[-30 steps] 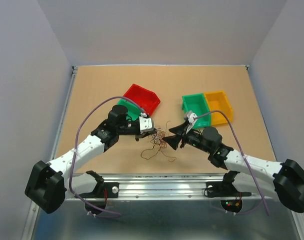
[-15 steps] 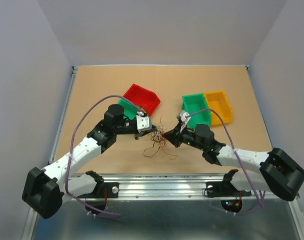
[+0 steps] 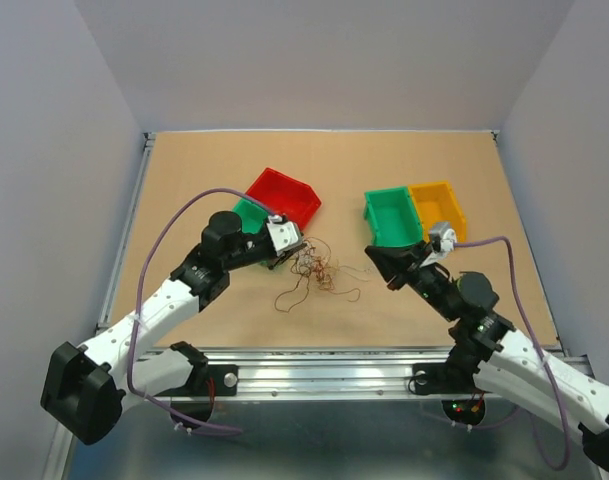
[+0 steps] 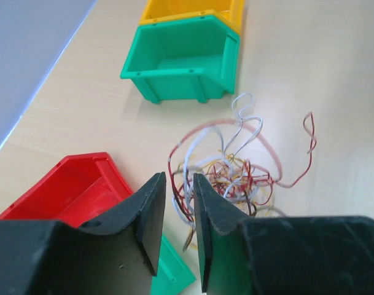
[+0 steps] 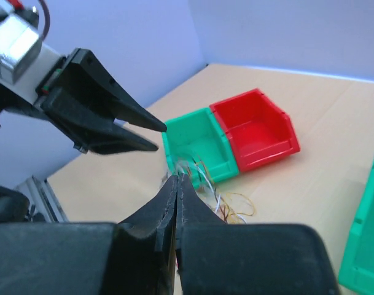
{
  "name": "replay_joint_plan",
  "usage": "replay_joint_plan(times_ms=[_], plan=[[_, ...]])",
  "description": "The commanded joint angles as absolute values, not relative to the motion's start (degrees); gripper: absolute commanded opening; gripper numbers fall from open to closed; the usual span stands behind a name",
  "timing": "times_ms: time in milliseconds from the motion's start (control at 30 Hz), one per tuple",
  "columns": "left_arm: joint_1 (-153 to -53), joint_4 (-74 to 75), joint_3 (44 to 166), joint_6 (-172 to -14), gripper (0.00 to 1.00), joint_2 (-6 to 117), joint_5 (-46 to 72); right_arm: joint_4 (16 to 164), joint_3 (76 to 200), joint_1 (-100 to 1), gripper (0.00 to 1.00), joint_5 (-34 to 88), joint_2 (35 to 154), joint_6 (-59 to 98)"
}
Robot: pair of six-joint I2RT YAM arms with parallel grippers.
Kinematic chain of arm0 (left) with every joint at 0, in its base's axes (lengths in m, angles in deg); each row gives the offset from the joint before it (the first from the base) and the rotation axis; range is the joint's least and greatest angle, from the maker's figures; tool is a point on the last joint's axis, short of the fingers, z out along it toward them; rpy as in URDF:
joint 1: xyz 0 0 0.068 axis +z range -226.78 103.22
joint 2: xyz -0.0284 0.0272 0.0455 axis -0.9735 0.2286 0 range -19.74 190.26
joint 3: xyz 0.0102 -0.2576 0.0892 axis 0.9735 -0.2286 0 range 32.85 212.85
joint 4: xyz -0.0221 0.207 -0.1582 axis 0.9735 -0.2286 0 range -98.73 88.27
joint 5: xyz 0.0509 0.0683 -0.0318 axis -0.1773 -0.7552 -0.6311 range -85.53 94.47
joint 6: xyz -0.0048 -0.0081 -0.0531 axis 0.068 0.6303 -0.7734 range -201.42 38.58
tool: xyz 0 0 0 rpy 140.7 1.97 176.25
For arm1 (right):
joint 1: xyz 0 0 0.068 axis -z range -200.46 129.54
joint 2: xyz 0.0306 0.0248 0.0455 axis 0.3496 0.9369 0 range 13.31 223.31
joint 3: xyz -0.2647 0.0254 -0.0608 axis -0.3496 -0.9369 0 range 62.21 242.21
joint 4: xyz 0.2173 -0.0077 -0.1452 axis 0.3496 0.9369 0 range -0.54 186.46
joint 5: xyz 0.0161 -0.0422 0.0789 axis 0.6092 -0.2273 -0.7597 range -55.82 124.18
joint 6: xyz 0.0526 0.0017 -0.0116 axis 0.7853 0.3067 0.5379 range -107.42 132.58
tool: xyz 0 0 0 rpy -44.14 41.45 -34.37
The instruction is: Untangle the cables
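The cables point(image 3: 316, 270) are in the air in a small loopy tangle of red, yellow, whitish and dark wire above the brown table, between the two arms. My left gripper point(image 3: 295, 250) sits at the tangle's left edge. In the left wrist view its jaws point(image 4: 178, 178) stand a little apart, with a few strands of the cables point(image 4: 236, 169) showing in the gap. My right gripper point(image 3: 373, 256) hangs right of the tangle. Its jaws point(image 5: 177, 177) are pressed together, and blurred whitish strands point(image 5: 188, 163) meet the tip. The left gripper point(image 5: 161, 137) also shows there, open.
A red bin point(image 3: 285, 195) and a green bin point(image 3: 246, 213) stand behind the left gripper. Another green bin point(image 3: 392, 216) and a yellow bin point(image 3: 440, 209) stand behind the right gripper. A metal rail point(image 3: 324, 360) runs along the near table edge.
My right gripper shut at the tangle and drew back to the right, stretching the wires that way. The left gripper moved slightly forward and its jaws parted.
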State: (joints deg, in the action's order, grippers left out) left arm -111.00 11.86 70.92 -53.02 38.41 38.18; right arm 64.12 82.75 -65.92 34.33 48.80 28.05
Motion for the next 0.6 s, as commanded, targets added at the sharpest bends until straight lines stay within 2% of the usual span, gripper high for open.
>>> replay_joint_plan(times_ms=[0, 67, 133, 200, 233, 267, 333, 367, 500, 567], plan=[[-110.80, 15.94, 70.47, -53.13, 0.48, 36.77, 37.59, 74.41, 79.71, -65.81, 0.01, 40.52, 37.17, 29.90], [-110.89, 14.63, 70.91, -52.25, 0.52, 37.91, 39.26, 75.39, 79.26, -65.82, 0.01, 39.20, 34.15, 30.51], [-110.80, 13.13, 71.96, -51.28, 0.51, 39.84, 41.73, 75.75, 79.09, -65.81, 0.04, 38.06, 33.26, 30.60], [-110.80, 12.78, 72.67, -51.63, 0.42, 40.81, 43.13, 75.66, 79.52, -65.82, 0.23, 35.87, 35.62, 30.34], [-110.89, 12.52, 73.02, -51.63, 0.42, 41.51, 43.40, 75.57, 80.74, -65.73, 0.34, 35.42, 37.55, 29.90], [-110.80, 12.34, 73.11, -51.54, 0.42, 41.69, 43.66, 75.57, 81.36, -65.81, 0.50, 34.72, 43.05, 29.72], [-110.80, 10.68, 73.46, -50.14, 0.51, 42.66, 44.63, 74.87, 83.12, -65.73, 0.54, 34.54, 49.05, 29.20], [-111.06, 9.80, 73.63, -49.52, 0.55, 42.92, 44.72, 74.78, 85.13, -65.81, 0.54, 32.36, 56.04, 29.11], [-111.24, 6.89, 74.34, -47.06, 0.62, 44.50, 43.67, 74.96, 90.06, -65.90, 0.54, 29.01, 70.48, 28.58], [-111.33, 6.45, 74.43, -46.53, 0.65, 44.77, 43.14, 75.04, 91.30, -65.82, 0.54, 26.64, 73.76, 27.62]])
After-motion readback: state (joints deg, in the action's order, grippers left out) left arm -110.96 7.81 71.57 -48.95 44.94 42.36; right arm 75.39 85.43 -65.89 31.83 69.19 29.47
